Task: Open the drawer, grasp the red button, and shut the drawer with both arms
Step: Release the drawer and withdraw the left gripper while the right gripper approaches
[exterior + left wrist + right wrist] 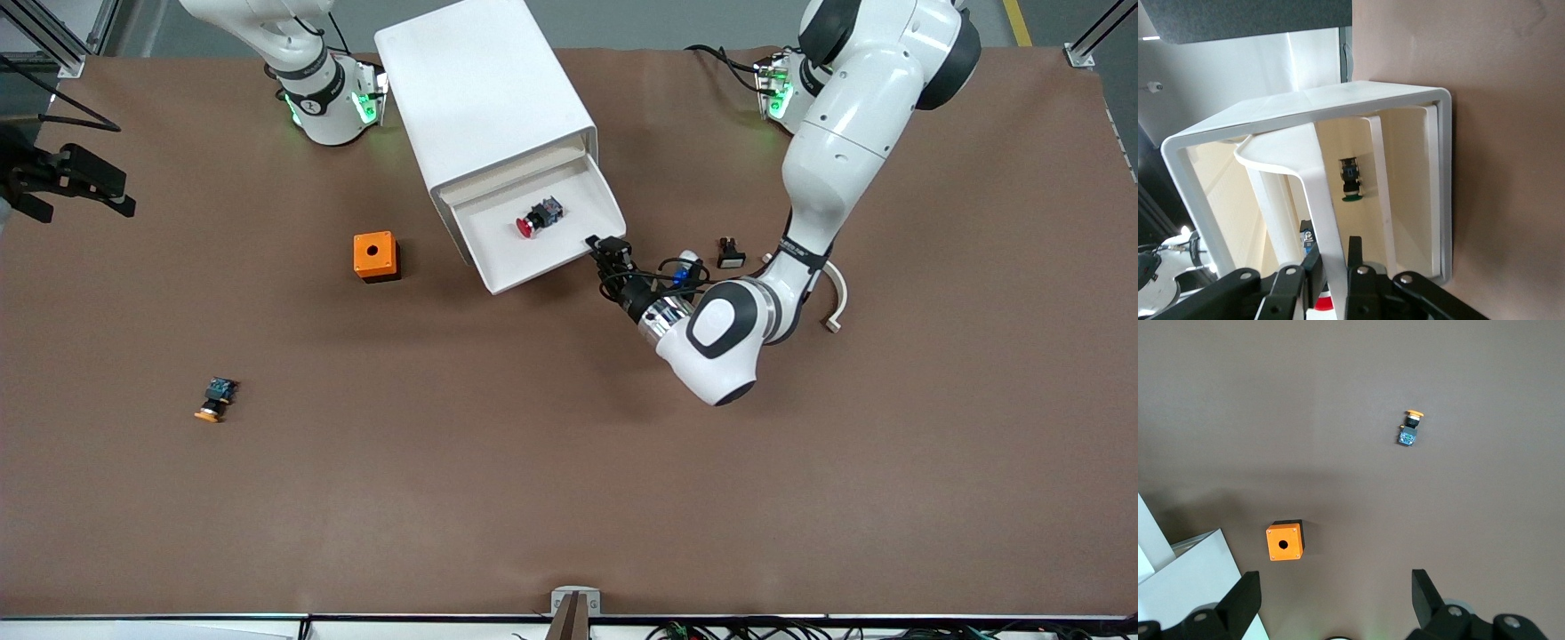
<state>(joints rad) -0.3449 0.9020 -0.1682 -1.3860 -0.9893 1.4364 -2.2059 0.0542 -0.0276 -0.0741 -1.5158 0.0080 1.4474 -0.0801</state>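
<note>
The drawer (542, 258) stands pulled out of the white cabinet (480, 89), toward the front camera. The red-capped button (536, 219) lies on its side on the drawer's floor. My left gripper (603, 248) is at the corner of the drawer front toward the left arm's end. In the left wrist view the gripper (1331, 252) is shut on the off-white drawer front (1318, 193), and the button's red cap (1325, 303) shows just past the fingers. My right gripper (1335, 587) is open and empty, high over the table.
An orange cube with a hole (376, 256) sits beside the cabinet toward the right arm's end. An orange-capped button (214, 399) lies nearer the front camera. A small black-and-white part (730, 254) and a curved white piece (836, 302) lie by the left arm. A green-capped button (1350, 183) sits inside the cabinet.
</note>
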